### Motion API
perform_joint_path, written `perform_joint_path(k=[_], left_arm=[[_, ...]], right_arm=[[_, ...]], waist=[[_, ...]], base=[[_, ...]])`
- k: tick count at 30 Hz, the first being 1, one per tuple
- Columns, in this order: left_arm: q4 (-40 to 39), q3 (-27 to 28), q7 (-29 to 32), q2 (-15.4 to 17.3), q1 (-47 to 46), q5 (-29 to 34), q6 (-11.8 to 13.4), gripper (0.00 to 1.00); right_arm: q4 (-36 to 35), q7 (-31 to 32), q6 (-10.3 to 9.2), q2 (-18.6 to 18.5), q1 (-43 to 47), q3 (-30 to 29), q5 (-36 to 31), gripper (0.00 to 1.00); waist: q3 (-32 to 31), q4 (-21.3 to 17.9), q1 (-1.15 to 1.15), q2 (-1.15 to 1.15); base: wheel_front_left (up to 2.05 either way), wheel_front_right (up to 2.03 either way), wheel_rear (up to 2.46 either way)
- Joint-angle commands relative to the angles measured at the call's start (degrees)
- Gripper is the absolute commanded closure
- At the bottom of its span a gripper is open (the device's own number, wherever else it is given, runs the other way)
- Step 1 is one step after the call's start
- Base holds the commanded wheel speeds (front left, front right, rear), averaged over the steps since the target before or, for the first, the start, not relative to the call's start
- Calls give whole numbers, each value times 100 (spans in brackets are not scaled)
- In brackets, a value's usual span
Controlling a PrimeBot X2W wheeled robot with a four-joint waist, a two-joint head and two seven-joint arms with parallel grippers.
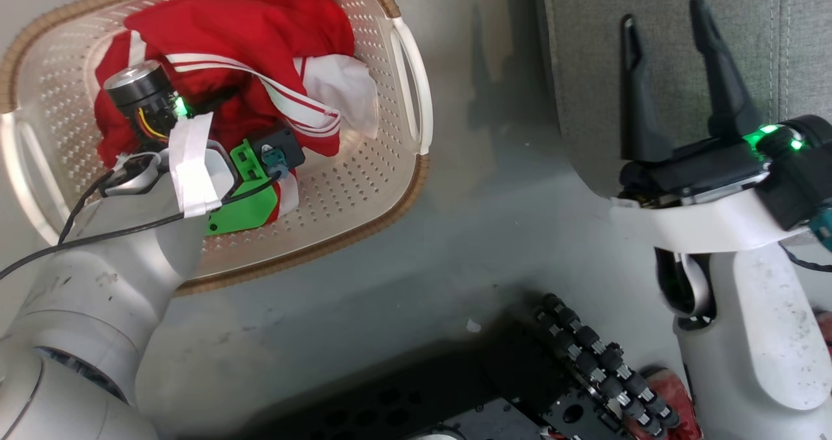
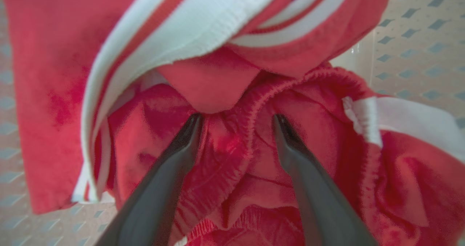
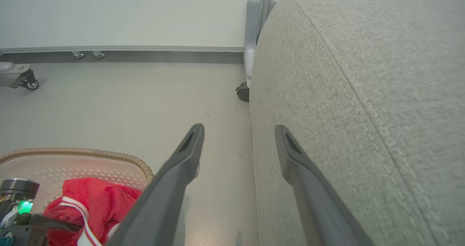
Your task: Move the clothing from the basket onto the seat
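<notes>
The clothing (image 1: 247,30), bright red with white stripes, lies bunched in the cream perforated basket (image 1: 351,193) on the floor at the upper left. My left wrist (image 1: 195,167) hangs over it, pointing down into the basket. In the left wrist view my left gripper (image 2: 237,120) is open, its fingertips just over the red folds of the clothing (image 2: 54,75), with a gathered seam between them. My right gripper (image 1: 663,14) stands open and empty beside the light-grey seat (image 1: 585,69). The right wrist view shows the seat (image 3: 363,93), the basket (image 3: 91,152) and the clothing (image 3: 105,198).
The grey floor (image 1: 487,186) separates the basket from the seat. My dark base with a black roller wheel (image 1: 598,362) sits at the bottom. A caster of a grey stand (image 3: 242,91) is behind the seat, with another caster (image 3: 29,83) by the far wall.
</notes>
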Motion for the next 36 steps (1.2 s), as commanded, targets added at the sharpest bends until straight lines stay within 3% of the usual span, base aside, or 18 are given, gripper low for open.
perform_joint_path(k=[1,4,5,6,7,14,17,22,25,36], left_arm=[[16,-19,41,51,-123,-82,-8,0],[24,-169,170,43,-146,-222,-9,0],[26,-205,172,47,-159,-247,-9,25],[25,-275,128,65,-200,-277,-9,91],[24,-304,114,75,-214,-290,-9,100],[22,-174,-72,64,-90,-688,11,100],[19,32,-253,-60,153,-983,167,100],[-190,529,-499,-336,806,-1602,477,100],[-523,791,-535,-434,1266,-1936,530,100],[-2585,1731,-537,-217,3325,-2547,973,100]], right_arm=[[-50,-18,-2,-9,-80,-76,69,0],[-90,-18,-2,-5,-56,-165,140,0],[-90,-18,-2,-6,-55,-178,152,0],[-85,-18,-2,-6,-63,-192,161,0],[-78,-18,-2,-7,-77,-198,167,0],[-42,-18,-2,-6,-144,-303,315,0],[4,-18,-2,-10,-115,-309,318,0],[140,-18,-2,-13,200,-387,242,0],[242,-19,-2,-13,423,-374,217,0],[697,-19,-2,-16,1654,-55,24,0]], waist=[[179,-107,0,0],[220,-71,0,0],[226,-65,0,0],[238,-52,0,0],[242,-46,0,0],[-78,46,0,0],[-470,146,0,0],[-1426,450,0,0],[-2055,614,0,0],[-4520,1007,0,0]], base=[[0,0,0],[0,0,0],[0,0,0],[0,0,0],[0,0,0],[0,0,0],[0,0,0],[0,0,0],[0,0,0],[0,0,0]])
